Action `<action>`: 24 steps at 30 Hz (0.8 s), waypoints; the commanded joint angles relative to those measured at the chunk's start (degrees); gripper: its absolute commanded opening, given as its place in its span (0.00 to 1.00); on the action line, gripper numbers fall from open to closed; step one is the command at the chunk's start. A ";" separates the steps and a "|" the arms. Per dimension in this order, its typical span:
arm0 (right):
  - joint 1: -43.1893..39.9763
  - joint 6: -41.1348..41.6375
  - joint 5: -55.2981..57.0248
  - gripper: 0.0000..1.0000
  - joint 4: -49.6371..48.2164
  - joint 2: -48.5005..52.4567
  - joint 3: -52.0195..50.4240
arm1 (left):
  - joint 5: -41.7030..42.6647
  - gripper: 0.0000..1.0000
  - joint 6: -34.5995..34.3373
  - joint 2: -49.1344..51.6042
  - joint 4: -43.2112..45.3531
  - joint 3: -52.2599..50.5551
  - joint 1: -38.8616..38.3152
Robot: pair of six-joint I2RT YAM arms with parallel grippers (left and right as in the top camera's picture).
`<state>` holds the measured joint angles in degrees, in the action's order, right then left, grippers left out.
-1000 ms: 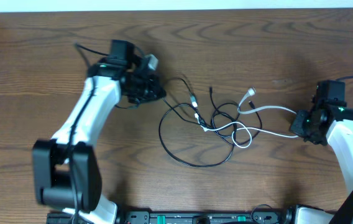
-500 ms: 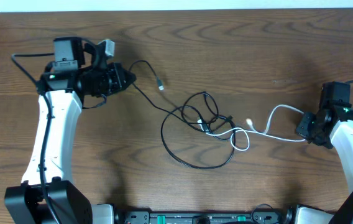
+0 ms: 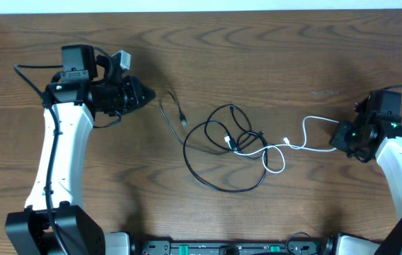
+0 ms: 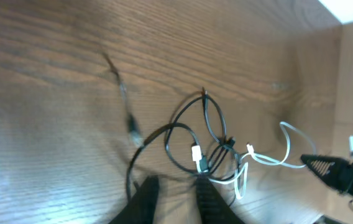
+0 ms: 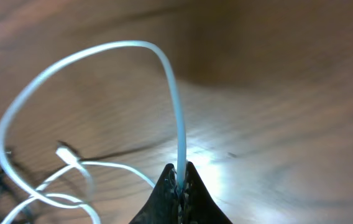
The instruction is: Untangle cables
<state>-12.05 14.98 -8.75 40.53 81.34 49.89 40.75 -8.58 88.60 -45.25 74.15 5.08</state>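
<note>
The black cable (image 3: 222, 188) lies in a wide loop at the table's middle, knotted with the white cable (image 3: 277, 159) around its centre. The black cable's free end (image 3: 180, 115) is falling toward the wood, just right of my left gripper (image 3: 146, 94). That gripper is open and empty; its wrist view shows the fingers (image 4: 175, 185) apart above the black loops (image 4: 210, 115) and the white cable (image 4: 286, 140). My right gripper (image 3: 337, 142) is shut on the white cable (image 5: 173, 99), pinched between its fingertips (image 5: 179, 171). The cable arcs up and back toward the tangle.
The table's pale far edge (image 3: 201, 6) runs along the top. Both arm bases and a black rail (image 3: 208, 248) sit at the near edge. Thick black robot wires (image 3: 27, 67) hang by the left arm.
My left gripper has let go of the black cable's end, which is still dropping toward the table beside it. The right gripper has shifted slightly left, slackening the white cable.
</note>
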 commanded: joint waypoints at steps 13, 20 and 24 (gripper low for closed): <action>-0.22 -1.92 -8.37 0.25 2.01 -0.66 1.01 | -4.37 0.64 1.11 1.53 -0.28 -2.05 -15.80; -0.22 -1.99 -8.76 0.28 4.61 -0.66 1.01 | -4.35 0.64 1.05 4.92 1.03 -2.05 -24.94; -0.22 -1.99 -8.76 0.28 4.63 -0.66 1.01 | -4.35 0.64 1.05 7.67 2.12 -2.05 -30.25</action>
<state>-12.05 13.32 -16.80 45.15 81.34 49.89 37.06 -8.54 94.04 -43.48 72.44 -21.61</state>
